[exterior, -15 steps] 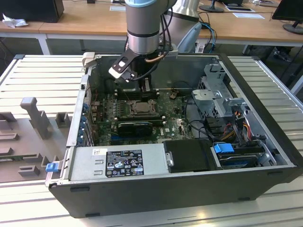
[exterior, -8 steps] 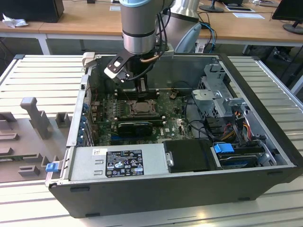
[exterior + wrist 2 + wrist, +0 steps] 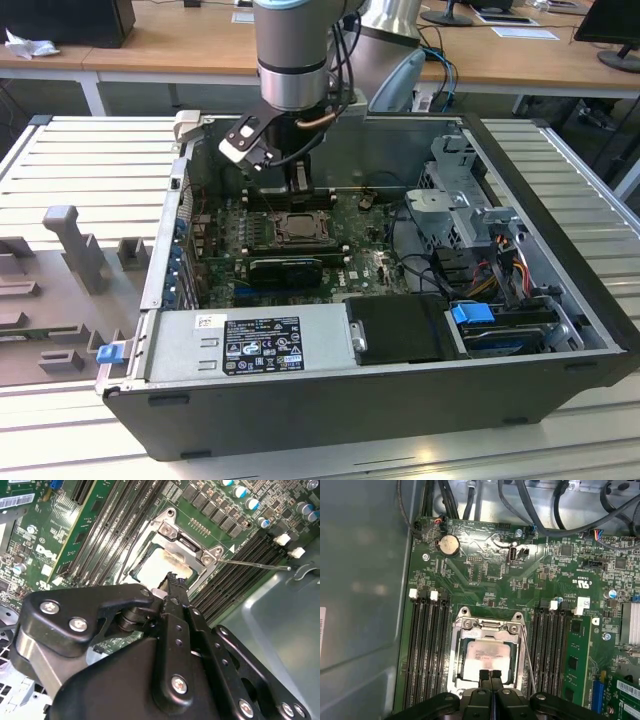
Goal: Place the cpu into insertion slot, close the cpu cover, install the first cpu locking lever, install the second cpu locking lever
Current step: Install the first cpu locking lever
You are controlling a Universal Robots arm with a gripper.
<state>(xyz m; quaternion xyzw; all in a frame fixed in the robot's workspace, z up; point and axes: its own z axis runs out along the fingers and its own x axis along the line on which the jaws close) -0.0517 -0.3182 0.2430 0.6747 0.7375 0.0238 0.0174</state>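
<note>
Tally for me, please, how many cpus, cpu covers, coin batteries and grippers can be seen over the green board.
cpu: 1
cpu cover: 1
coin battery: 1
gripper: 1
Total: 4

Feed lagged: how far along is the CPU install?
Done: the silver-grey square cpu lies under the lowered silvery frame cpu cover. In hand: the shut black gripper is at that cover's edge. Left: a thin wire locking lever juts out, apparently unlatched.
</note>
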